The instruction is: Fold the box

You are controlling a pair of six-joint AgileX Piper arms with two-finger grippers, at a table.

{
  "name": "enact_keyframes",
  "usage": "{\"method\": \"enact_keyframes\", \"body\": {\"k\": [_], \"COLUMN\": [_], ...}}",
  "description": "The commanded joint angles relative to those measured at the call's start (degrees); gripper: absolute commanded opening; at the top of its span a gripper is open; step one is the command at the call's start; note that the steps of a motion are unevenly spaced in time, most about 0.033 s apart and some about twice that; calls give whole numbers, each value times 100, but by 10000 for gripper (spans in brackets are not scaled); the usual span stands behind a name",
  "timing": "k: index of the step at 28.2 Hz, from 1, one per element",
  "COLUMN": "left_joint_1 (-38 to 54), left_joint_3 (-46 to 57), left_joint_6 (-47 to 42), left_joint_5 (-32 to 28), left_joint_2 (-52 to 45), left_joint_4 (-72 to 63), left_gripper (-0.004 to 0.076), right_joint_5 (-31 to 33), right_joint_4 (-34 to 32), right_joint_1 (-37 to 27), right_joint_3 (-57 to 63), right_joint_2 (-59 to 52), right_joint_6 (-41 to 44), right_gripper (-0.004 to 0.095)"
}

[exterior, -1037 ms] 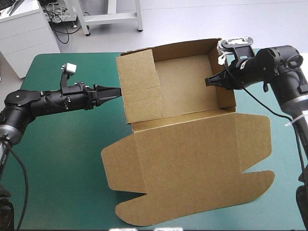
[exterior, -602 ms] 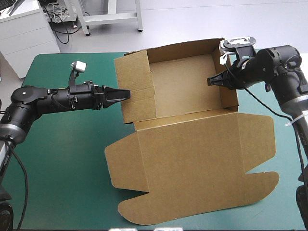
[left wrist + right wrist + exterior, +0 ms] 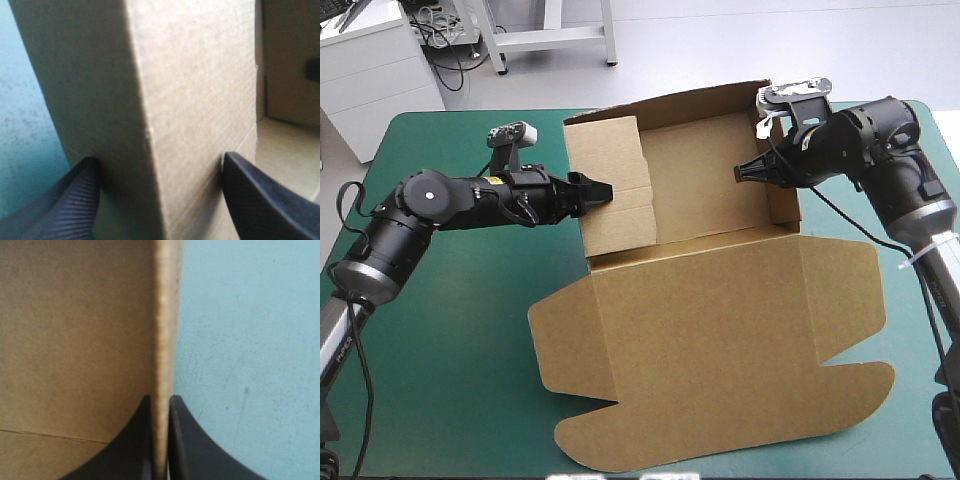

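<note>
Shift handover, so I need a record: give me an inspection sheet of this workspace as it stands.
surface: teal-green cover, lying flat.
job's things: brown box, walls raised, lid flat toward the near edge.
clutter: nothing seen.
grippers: left gripper open, astride the left wall; right gripper shut on the right wall.
cables: black ones along both arms, more on the floor by the white cabinet.
surroundings: white drawer cabinet and white stand frame beyond the far edge.

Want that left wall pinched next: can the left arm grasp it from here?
Probably yes: the left end effector, open, straddles the box's left wall, with nothing else between its fingers.
</note>
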Motion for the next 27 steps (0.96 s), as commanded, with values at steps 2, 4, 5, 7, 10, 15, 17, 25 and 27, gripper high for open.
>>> {"method": "enact_keyframes", "body": {"k": [2,4,5,7,10,15,17,25,27], "left_joint_1": [-629,-891,-963,-1015,-1015,-1015,-1015,-1015,-1018], "left_joint_3": [-194,-194,-194,-194,-194,-194,-194,-194,-194], "left_joint_6": [-1605,-2050,-2212,-2423,-2764,-2881,-2881,-2881,-2881], "left_joint_5": [-562,-699,-729,-787,-825,-902,-858,-947,-983], "left_joint_2": [-197,-197,-197,-197,-177,-73,-5,53,53], "left_joint_4": [1631,2247,2415,2604,2714,2665,2652,2604,2517], "left_gripper": [454,445,441,438,439,438,439,181,20], "right_joint_5": [-380,-380,-380,-380,-380,-469,-469,-448,-448], "right_joint_4": [-244,-615,-729,-914,-1062,-1100,-1089,-1164,-1154], "right_joint_1": [343,572,664,812,1004,1171,1182,1182,1182], "right_joint_3": [-188,-188,-188,-188,-188,-198,-198,-198,-198], "right_joint_2": [-224,-224,-224,-224,-249,-396,-473,-672,-672], "right_joint_6": [304,514,592,746,970,1131,1160,1171,1171], "right_gripper": [-15,-15,-15,-15,-16,-15,-16,-16,-16]}}
